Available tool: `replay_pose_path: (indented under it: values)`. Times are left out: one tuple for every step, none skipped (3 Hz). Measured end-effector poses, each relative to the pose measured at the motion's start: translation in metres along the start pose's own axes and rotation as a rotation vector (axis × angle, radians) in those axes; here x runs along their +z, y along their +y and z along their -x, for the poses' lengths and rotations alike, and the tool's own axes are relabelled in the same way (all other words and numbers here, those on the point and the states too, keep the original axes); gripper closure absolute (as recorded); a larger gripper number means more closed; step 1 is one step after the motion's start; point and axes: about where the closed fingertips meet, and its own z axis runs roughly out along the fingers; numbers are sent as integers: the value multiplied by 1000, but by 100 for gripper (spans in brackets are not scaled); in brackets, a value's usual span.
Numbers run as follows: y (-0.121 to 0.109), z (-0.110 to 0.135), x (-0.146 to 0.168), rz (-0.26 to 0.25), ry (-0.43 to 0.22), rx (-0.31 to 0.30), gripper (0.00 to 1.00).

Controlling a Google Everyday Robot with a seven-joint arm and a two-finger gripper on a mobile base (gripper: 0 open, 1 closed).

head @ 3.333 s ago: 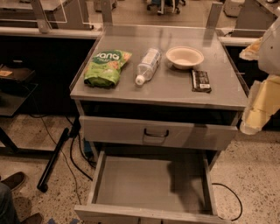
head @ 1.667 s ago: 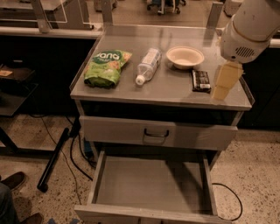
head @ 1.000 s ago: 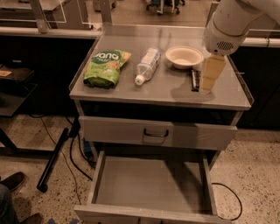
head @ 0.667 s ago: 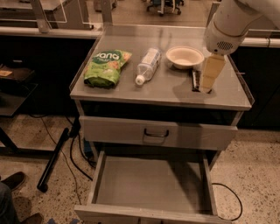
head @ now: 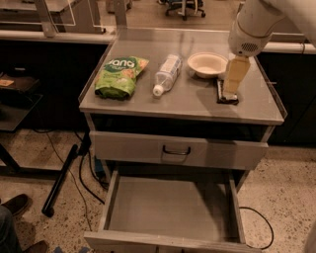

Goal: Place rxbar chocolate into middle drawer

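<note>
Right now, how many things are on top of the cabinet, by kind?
Snack bags: 1, the green snack bag
Bottles: 1, the water bottle
Bowls: 1, the bowl
Snack bars: 1, the rxbar chocolate, with the gripper over it
Total: 4

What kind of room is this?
Probably an office or lab: a rolling chair behind, a metal drawer cabinet, cables on the floor. The gripper is at the rxbar chocolate on the cabinet top.

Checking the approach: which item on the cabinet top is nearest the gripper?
The rxbar chocolate, the black bar beside the bowl; the gripper hangs directly over it, far from bag and bottle.
</note>
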Motion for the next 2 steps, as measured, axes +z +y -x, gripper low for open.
replay_pose_path:
  values:
    - [-3, -6, 13, 18, 6, 4, 0]
    - [-5, -13, 26, 37, 13, 14, 0]
